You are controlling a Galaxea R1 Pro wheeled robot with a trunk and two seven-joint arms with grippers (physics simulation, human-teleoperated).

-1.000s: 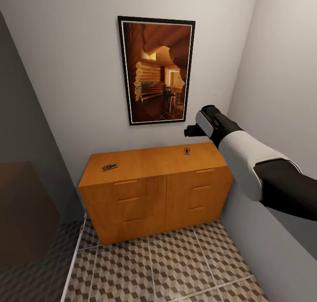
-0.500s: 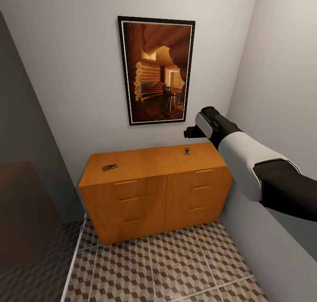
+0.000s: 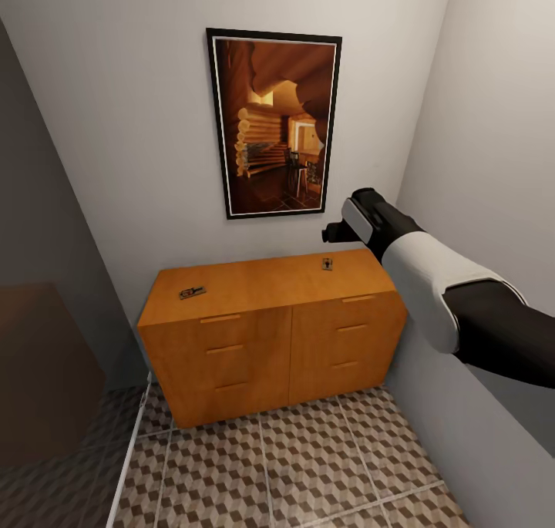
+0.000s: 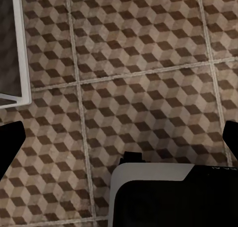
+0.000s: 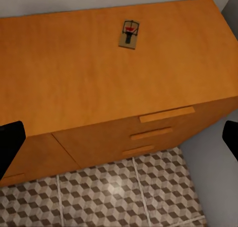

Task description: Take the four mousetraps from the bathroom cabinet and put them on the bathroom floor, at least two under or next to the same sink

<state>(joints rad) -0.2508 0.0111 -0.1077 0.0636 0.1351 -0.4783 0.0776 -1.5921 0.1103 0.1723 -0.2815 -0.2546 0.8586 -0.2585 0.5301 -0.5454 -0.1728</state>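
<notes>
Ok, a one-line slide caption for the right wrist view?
One mousetrap lies flat on the orange-brown cabinet top, with patterned floor tiles in front of its closed drawers.

Two mousetraps [image 3: 192, 292] [image 3: 327, 264], one cabinet [image 3: 270, 343] with six drawers, one framed picture [image 3: 274, 123]

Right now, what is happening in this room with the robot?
The robot stands before the cabinet in a tiled bathroom corner. Two mousetraps lie on top of it: one near the left end and one near the right back edge. The right arm is raised above the cabinet's right end, its claw holding nothing, with its wrist camera looking down on the right mousetrap. The left wrist camera looks down at the bathroom floor. No trap has been picked up at this moment.
</notes>
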